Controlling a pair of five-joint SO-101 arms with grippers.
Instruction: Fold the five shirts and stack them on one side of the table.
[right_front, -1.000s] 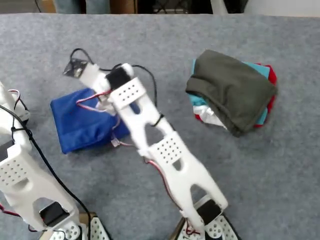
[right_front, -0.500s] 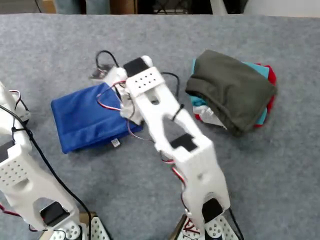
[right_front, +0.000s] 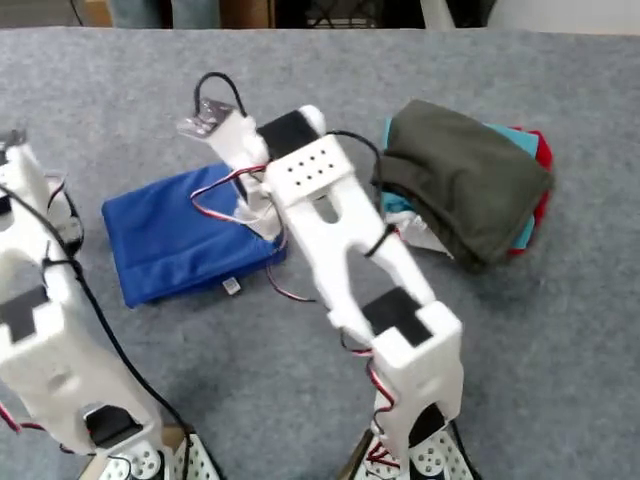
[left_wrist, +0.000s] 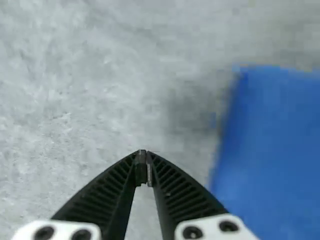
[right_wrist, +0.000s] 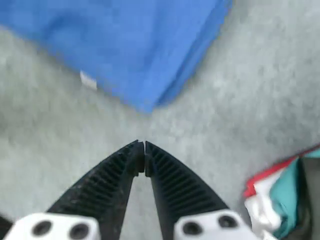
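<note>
As it lies, blue shirt (right_front: 165, 240) looks folded.

In the high view the right arm (right_front: 330, 240) lies over the blue shirt (right_front: 170, 240) and covers its corner nearest the pile. The green shirt (right_front: 465, 180) on top hides most of the teal shirt (right_front: 515, 138), the red shirt (right_front: 543, 150) and a white cloth (right_front: 425, 238), so only their edges peek out. The left arm (right_front: 40, 330) is cut off at the side and bottom. The little tag (right_front: 231, 287) by the blue shirt is too small to read. In both wrist views the blue shirt runs off the edge.
</note>
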